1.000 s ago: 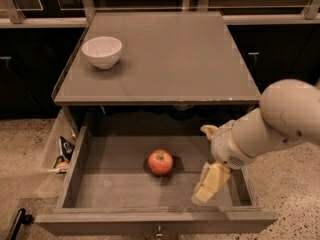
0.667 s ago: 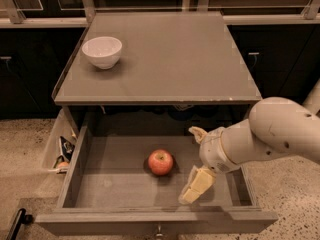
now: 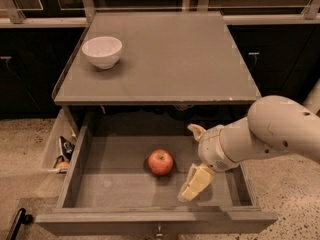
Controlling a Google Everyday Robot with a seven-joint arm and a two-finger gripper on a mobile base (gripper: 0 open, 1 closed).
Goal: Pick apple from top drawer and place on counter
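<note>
Gripper (image 3: 193, 160) moved nearer apple (image 3: 160, 162), just beside it in top drawer (image 3: 115, 186); jaws spread, empty.

1 cam, high front, looks down on counter (image 3: 175, 59), top drawer (image 3: 112, 181), gripper (image 3: 194, 159) fingers (image 3: 197, 180) low right

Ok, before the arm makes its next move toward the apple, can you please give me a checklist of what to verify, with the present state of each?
1. Drawer pulled out: ok, its inside is open from above.
2. Apple reachable: ok, it lies alone on the drawer bottom, touching nothing.
3. Gripper position: ok, inside the drawer, right of the apple in the picture; jaws open.
4. Apple between the jaws: not ok, it lies beside them, apart.
5. Gripper height against the apple: cannot tell from this one view.
6. Free place on the counter: ok, much bare surface shows beside the white bowl.
</note>
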